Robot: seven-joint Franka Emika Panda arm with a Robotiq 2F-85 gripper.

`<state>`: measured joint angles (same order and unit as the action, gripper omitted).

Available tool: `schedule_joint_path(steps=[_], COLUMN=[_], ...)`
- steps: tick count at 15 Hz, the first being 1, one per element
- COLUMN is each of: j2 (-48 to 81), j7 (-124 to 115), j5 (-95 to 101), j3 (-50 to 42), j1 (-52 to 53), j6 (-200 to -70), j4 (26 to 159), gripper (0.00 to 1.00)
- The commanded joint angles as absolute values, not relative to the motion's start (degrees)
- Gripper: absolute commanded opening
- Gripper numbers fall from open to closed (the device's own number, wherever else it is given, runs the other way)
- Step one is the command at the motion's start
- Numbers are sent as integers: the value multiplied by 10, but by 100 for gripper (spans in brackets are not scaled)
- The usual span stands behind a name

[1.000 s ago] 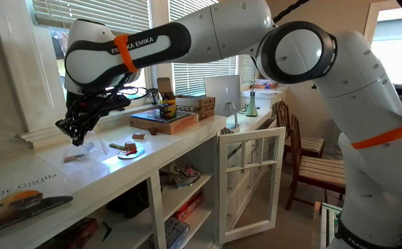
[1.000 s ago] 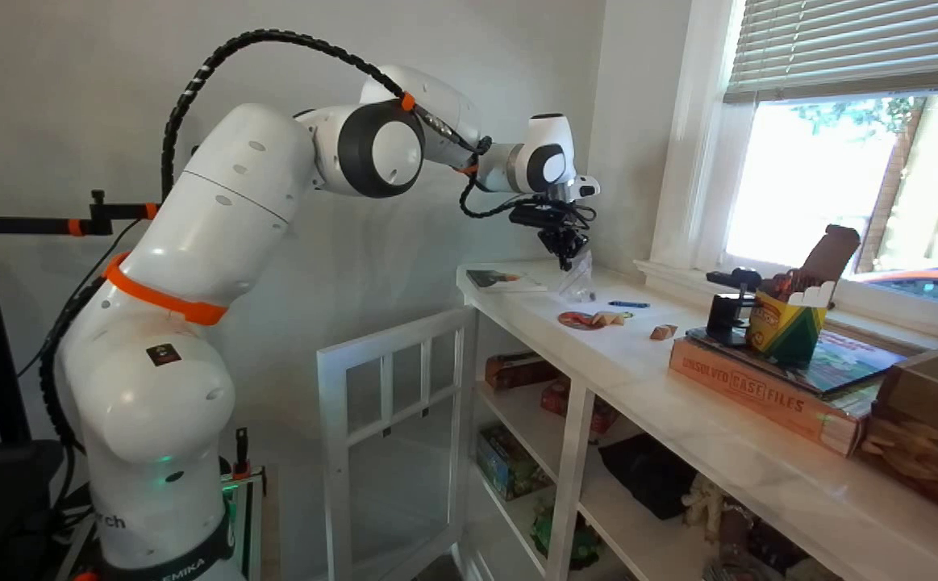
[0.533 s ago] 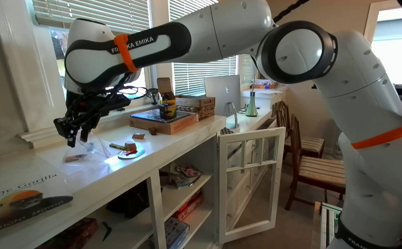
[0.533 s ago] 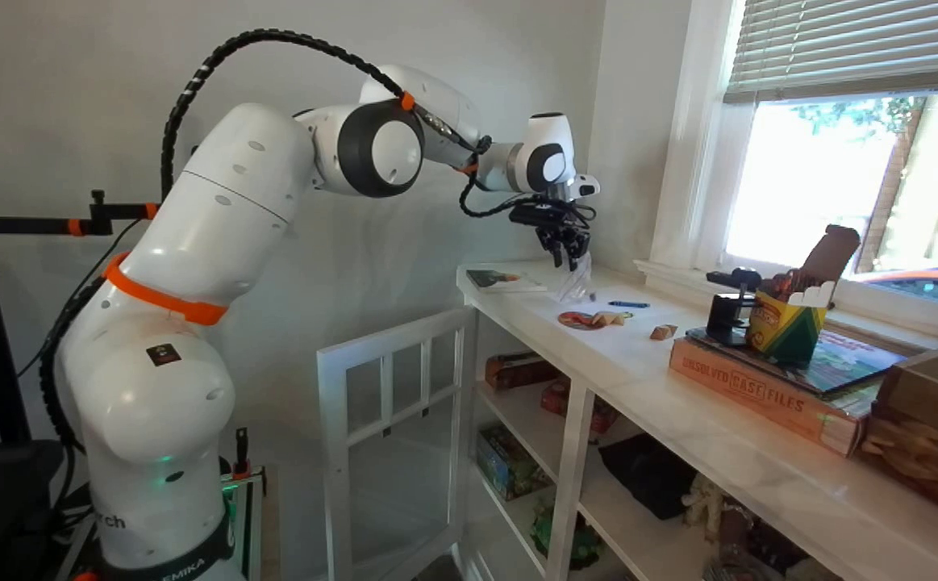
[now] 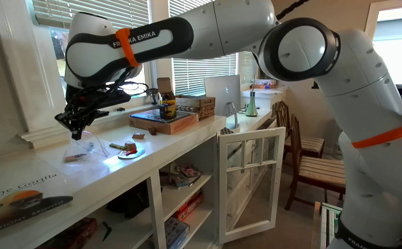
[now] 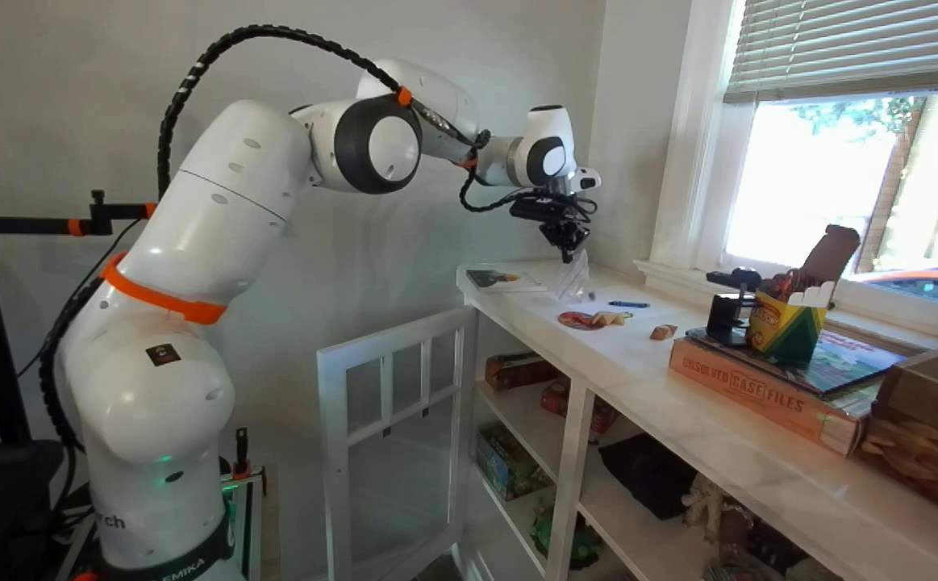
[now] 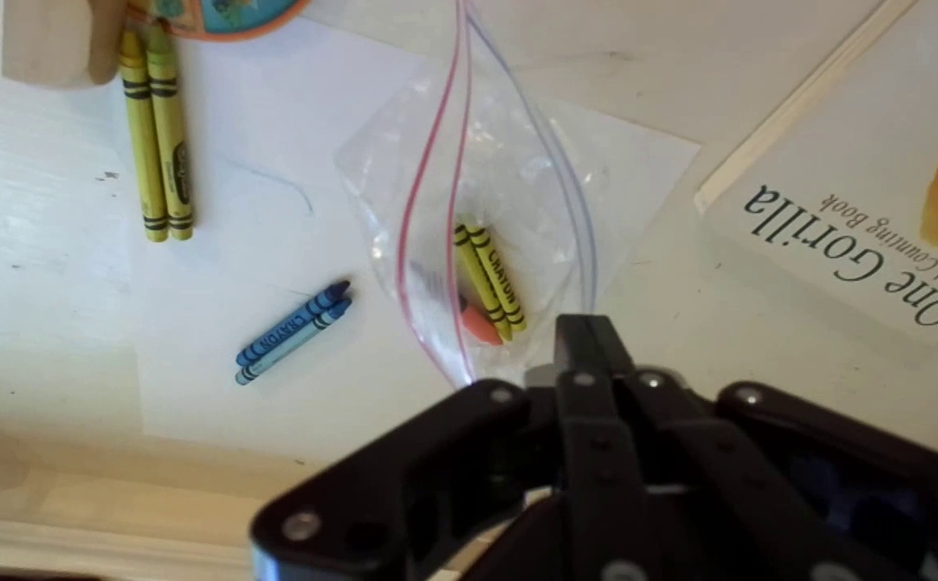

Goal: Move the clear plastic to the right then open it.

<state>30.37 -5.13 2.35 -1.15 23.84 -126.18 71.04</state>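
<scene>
The clear plastic is a see-through zip bag (image 7: pixel 517 186) with a pink-lined edge and a blue-lined edge, spread apart at the mouth. Yellow crayons (image 7: pixel 493 274) and a red-orange crayon tip (image 7: pixel 481 321) show within its outline. My gripper (image 7: pixel 594 335) is shut, its fingertips together on the blue-lined edge. In both exterior views the bag (image 5: pixel 80 152) (image 6: pixel 573 282) stands up from the counter below the gripper (image 5: pixel 77 135) (image 6: pixel 569 254). The bag's lower side is partly hidden by the gripper in the wrist view.
Two yellow-green crayons (image 7: pixel 158 137), two blue crayons (image 7: pixel 295 331), a wooden block (image 7: pixel 61 40) and a round disc (image 7: pixel 235 16) lie near the bag. A book (image 7: pixel 840 210) lies on its other side. An orange box (image 6: pixel 759 399) stands farther along the counter. A cabinet door (image 5: pixel 251 183) hangs open.
The gripper was shut a second ago, open half a second ago, and is now shut again at the bag's top edge. The arm has risen slightly.
</scene>
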Motion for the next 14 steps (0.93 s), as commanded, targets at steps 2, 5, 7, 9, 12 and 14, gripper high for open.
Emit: schedule_joint_path(steps=[2,5,7,9,12,14], j2=[278,274,275,274,271,269], j7=[-41,-41,-40,-40,-39,-35], j5=[17,19,17,18,18,17], j3=[-7,-7,-7,-7,-7,-6], j1=[235,236,235,235,236,235], j6=[-1266,-1263,-1262,-1262,-1264,-1262], j4=[737,737,737,737,739,740], gripper=[0,0,0,27,3,0])
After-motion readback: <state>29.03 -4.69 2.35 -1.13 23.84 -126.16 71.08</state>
